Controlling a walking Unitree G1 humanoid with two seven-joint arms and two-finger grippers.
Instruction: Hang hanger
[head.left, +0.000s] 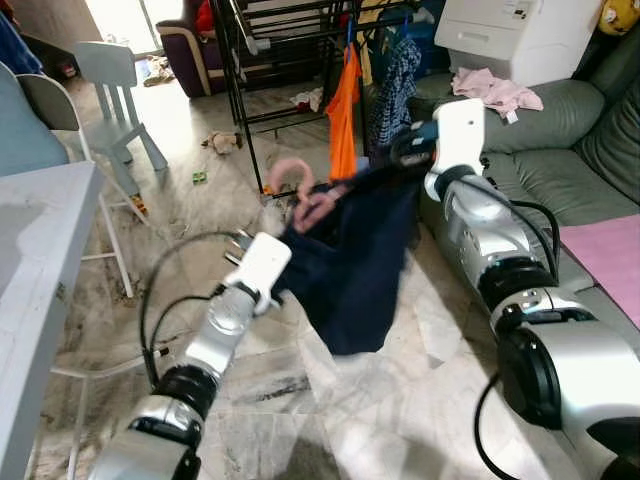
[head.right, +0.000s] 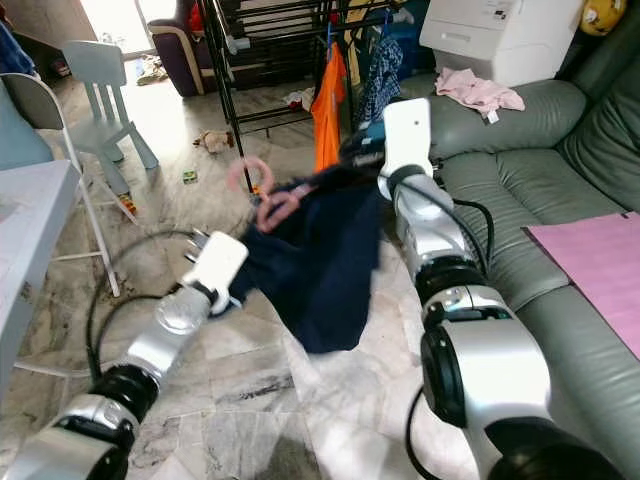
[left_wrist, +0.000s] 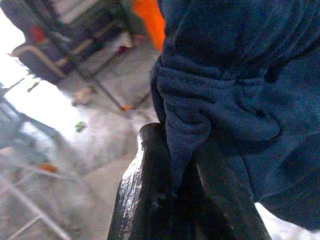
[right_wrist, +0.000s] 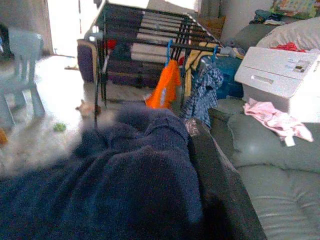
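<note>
Sunlit living room with marble floor (head.left: 400, 400)

Grey-green sofa (head.left: 560, 180) right, black drying rack (head.left: 290, 60) far, pale blue chair (head.left: 115, 95) left, white table (head.left: 40, 260) near left.

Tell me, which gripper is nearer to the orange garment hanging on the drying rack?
Right. The right gripper holds the navy garment just beside the orange garment; the left gripper grips the cloth's left edge, nearer the camera.

Pink hanger (head.left: 296, 186) motion-blurred, lower part buried in the navy garment (head.left: 352, 262).
</note>
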